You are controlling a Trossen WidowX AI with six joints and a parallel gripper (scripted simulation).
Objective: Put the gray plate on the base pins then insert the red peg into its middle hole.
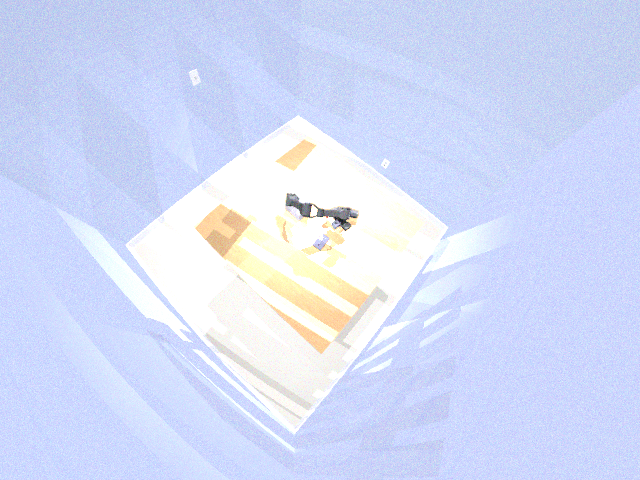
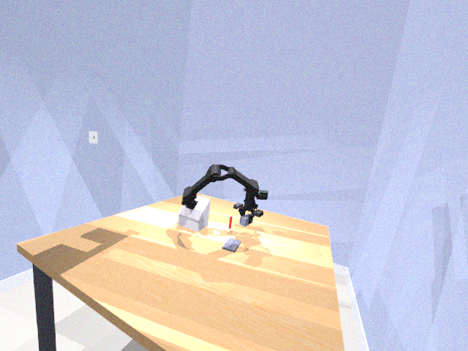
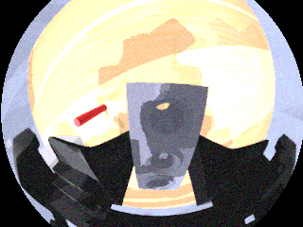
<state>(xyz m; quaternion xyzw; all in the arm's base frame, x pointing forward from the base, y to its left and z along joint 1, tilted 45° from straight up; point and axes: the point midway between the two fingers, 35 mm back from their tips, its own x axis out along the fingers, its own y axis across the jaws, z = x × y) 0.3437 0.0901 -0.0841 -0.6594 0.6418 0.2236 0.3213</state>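
Note:
My gripper (image 2: 247,218) (image 3: 164,153) is shut on the gray plate (image 2: 244,220) (image 3: 147,101), with one black finger on each side of it. The plate hangs above the table, and its holes show in the wrist view. In the top view the plate (image 1: 336,224) is small and partly hidden by the arm. The flat gray base (image 1: 321,242) (image 2: 231,244) lies on the table, nearer to the exterior view than the plate and apart from it. Its pins are too small to make out clearly. The red peg (image 2: 230,222) (image 3: 91,115) stands upright beside the held plate, not touching it.
The arm's white mount block (image 2: 193,219) stands on the wooden table (image 2: 211,302), left of the peg in the exterior view. Patches of shadow and bright light cross the table top. The table's right edge runs beyond the gripper in the exterior view.

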